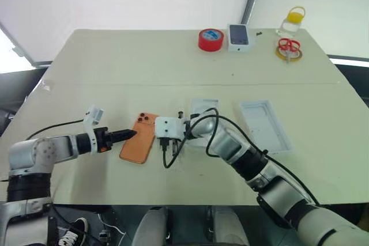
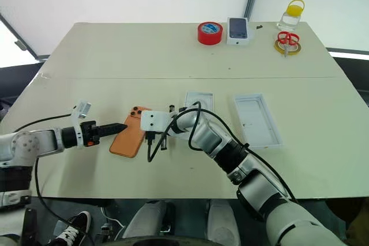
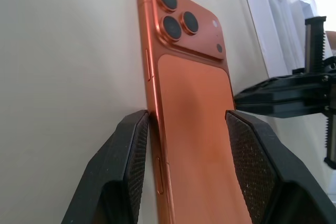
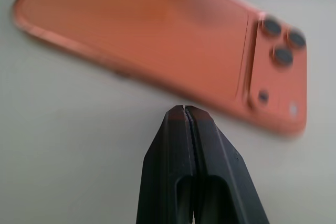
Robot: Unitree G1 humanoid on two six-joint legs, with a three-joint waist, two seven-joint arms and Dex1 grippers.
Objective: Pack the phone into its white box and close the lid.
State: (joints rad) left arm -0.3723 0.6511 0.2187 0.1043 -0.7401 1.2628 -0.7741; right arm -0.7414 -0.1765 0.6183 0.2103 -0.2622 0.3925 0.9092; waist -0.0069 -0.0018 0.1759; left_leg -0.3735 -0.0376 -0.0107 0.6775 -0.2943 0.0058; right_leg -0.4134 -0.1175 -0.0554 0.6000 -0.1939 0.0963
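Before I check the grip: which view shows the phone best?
The left wrist view: the phone is close, lenses sharp, with a finger on each side edge. The right wrist view shows only part of its back, blurred. The eye views show it small on the table.

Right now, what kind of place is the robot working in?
Probably a test or demo bench, not a home or shop: one plain table against blank white walls, with staged odds and ends at the far edge: a red tape roll, scissors and a small boxed-phone carton.
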